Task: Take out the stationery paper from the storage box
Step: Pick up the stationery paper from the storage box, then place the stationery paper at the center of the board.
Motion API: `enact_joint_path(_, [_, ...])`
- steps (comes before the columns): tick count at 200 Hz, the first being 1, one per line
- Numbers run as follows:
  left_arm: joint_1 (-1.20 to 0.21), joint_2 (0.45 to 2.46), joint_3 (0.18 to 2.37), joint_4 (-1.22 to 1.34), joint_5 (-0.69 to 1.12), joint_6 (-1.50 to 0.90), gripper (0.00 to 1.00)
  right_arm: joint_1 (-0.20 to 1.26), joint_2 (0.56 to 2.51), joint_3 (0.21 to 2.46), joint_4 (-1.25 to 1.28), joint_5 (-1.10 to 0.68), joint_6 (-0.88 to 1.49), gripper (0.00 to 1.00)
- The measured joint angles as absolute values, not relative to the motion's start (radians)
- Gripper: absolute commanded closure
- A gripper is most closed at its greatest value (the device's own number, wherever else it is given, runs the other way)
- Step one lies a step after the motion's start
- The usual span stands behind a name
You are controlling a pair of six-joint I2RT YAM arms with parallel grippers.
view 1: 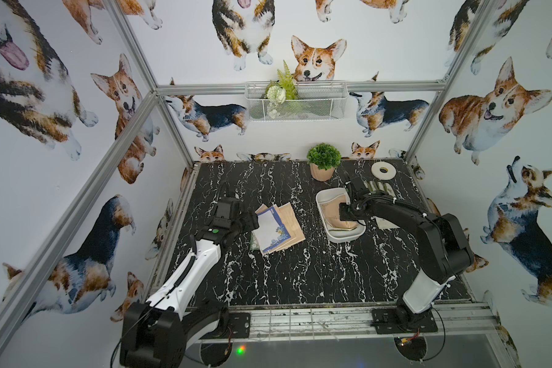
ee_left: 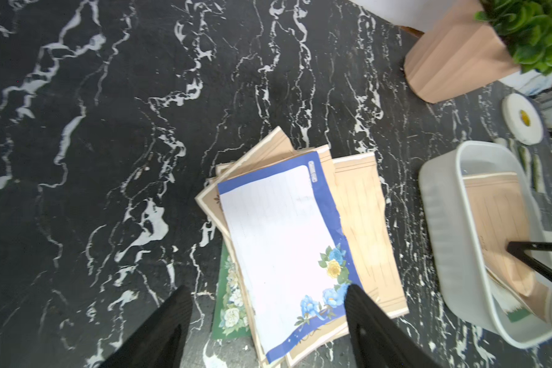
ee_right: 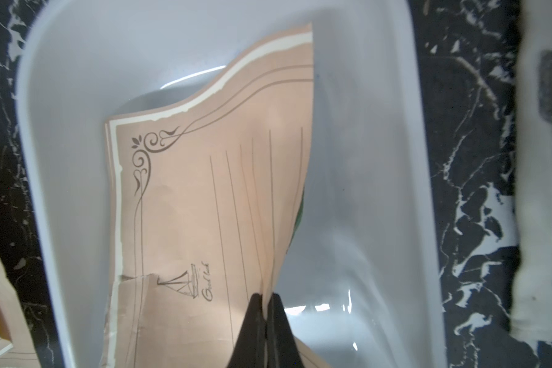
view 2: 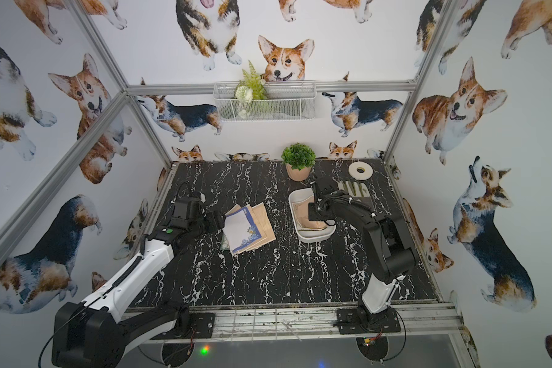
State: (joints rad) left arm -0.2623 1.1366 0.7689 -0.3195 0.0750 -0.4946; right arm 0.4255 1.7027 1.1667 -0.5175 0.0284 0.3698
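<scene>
Paper such as this thin tan ruled letter sheet [ee_right: 204, 207] with scrolled corners is light, limp and quick to crease, so you want an edge pinch and a slow, even lift. Your right gripper [ee_right: 265, 301] has its jaws closed tight on one edge of it, and the sheet bows up inside the shallow glossy white oblong storage box [ee_right: 61, 178]. Under it in the box lies at least one green-edged sheet [ee_left: 517, 313]. Your left gripper [ee_left: 266, 291] hangs wide open, holding nothing, over the loose pile [ee_left: 278, 229] of tan and blue-floral sheets on the black marble-patterned table [ee_left: 109, 127] beside the box.
</scene>
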Motion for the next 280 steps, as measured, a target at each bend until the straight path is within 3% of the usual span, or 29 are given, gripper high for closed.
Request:
enact_joint_path(21, [-0.262, 1.155, 0.751, -0.249, 0.186, -0.512, 0.21, 0.426, 1.681, 1.160, -0.520, 0.036, 0.370, 1.00])
enact_joint_path(43, [-0.263, 1.175, 0.739, -0.177, 0.280, -0.546, 0.21, 0.426, 1.680, 1.160, -0.527, 0.052, 0.369, 0.85])
enact_joint_path(85, [-0.269, 1.181, 0.738, -0.125, 0.347, -0.577, 0.21, 0.426, 1.689, 1.160, -0.530, 0.055, 0.369, 0.76])
enact_joint_path(138, [-0.269, 1.174, 0.738, -0.124, 0.359, -0.580, 0.21, 0.426, 1.720, 1.165, -0.532, 0.050, 0.370, 1.00])
enact_joint_path(197, [-0.269, 1.196, 0.722, -0.062, 0.408, -0.613, 0.21, 0.430, 1.633, 1.161, -0.537, 0.059, 0.372, 0.99])
enact_joint_path(245, [-0.277, 1.334, 0.640, 0.345, 0.586, -0.889, 0.20, 0.508, 1.421, 1.145, -0.538, 0.142, 0.378, 0.97])
enact_joint_path(280, [-0.336, 1.400, 0.630, 0.580, 0.617, -1.033, 0.20, 0.524, 1.312, 1.124, -0.538, 0.182, 0.402, 0.97])
